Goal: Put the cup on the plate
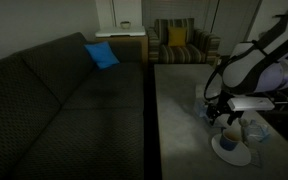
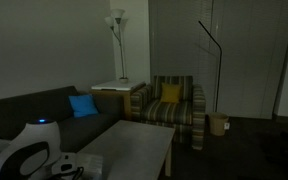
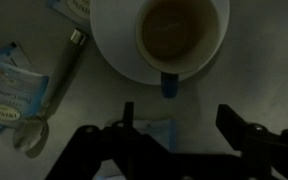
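In an exterior view one arm [image 1: 252,68] leans over the grey counter [image 1: 179,110], above one white plate [image 1: 234,153]. In an exterior view only the white body of the arm [image 2: 29,150] shows, and it is too dark for details. In the wrist view one cup [image 3: 181,30] stands upright on the plate [image 3: 114,45] — inside its rim. One spoon [image 3: 59,85] and several tea packets [image 3: 4,80] lie beside it. The two fingers [image 3: 127,118] are spread wide and empty — touching nothing, just off the plate.
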Controlling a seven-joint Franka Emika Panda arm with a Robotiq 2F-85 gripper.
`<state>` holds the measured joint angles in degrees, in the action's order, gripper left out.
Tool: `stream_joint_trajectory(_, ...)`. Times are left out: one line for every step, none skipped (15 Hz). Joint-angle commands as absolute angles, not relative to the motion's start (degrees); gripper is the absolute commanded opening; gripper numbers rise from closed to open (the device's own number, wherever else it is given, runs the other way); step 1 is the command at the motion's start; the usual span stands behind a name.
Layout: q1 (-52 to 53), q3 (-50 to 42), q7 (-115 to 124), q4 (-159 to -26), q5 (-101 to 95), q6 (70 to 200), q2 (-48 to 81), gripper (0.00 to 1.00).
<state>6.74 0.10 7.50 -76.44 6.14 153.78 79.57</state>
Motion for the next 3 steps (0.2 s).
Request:
stream_joint_trajectory(9.44,-1.55,8.36,-87.96,5.47,162.28,70.47,1.00)
stream_joint_trajectory(10.20,-1.85,8.35,-89.95,5.39,164.79,68.91,1.00)
stream_joint_trajectory(10.91,-2.00,8.03,-92.14,5.35,167.28,67.20,1.00)
